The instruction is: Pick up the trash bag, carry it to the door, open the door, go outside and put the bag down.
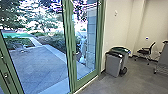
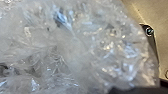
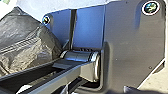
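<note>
- Green frames hold the tall glass door (image 1: 74, 65) in the head view, with a lever handle (image 1: 74, 53) on the upright near the middle. More dark hardware (image 1: 7, 76) sits on the frame at the left edge.
- Beyond the frames I get grey paving (image 1: 41, 67) with a pale strip (image 1: 58, 55) along it, low shrubs (image 1: 58, 41) beside that, trees (image 1: 45, 17) and a patch of bright green grass (image 1: 17, 35). A pale shape (image 1: 82, 46) near a stone-like column (image 1: 90, 37) is too blurred for me to name.
- Indoors, on the grey floor (image 1: 117, 86), a grey bin with a black lid (image 1: 113, 65) stands just beside a green-lidded one (image 1: 123, 50) — a dark wheel shows low down between them and the open floor. A black chair (image 1: 146, 51) stands farther back by the pale wall (image 1: 120, 27).
- Left wrist view: clear, crumpled plastic, which I take for the trash bag (image 2: 82, 47), bulges right up close to the camera, full of creases and glints. Past its edge is a bit of the robot's own plate (image 2: 155, 15). Whether the left gripper is open, closed or gripping the plastic, I can't tell.
- Right wrist view: dark, wrinkled sheeting (image 3: 27, 40) shows beside my jointed bar (image 3: 67, 75) — whether it belongs to the same bag, I can't say. I can't tell how the right gripper stands either.
</note>
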